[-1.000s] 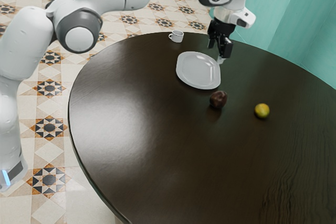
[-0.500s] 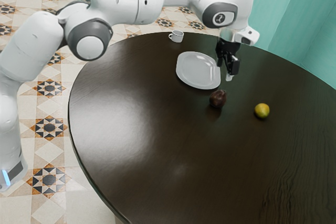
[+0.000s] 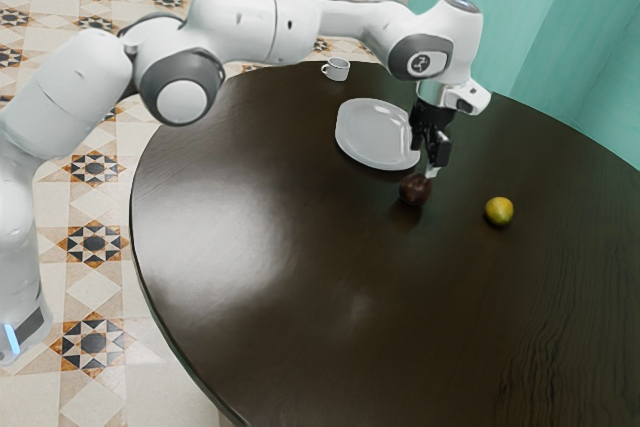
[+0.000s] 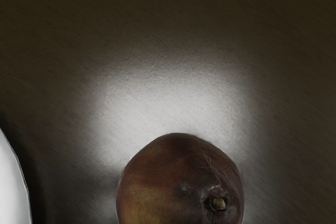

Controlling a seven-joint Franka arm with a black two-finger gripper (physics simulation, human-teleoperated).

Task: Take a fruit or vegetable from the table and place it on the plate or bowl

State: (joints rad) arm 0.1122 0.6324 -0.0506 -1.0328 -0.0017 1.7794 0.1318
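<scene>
Just above the dark reddish-brown fruit [image 3: 416, 190], the gripper [image 3: 432, 165] hangs with its fingers apart, gripping nothing. That fruit rests on the dark round table [image 3: 300, 277], just beside the white plate [image 3: 375, 132]; a yellow-green fruit [image 3: 499, 210] lies nearby.

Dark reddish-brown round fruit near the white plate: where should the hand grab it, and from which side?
Across its widest middle, from straight above: the dark reddish-brown round fruit sits free on the dark wooden table, stem end roughly up.
</scene>
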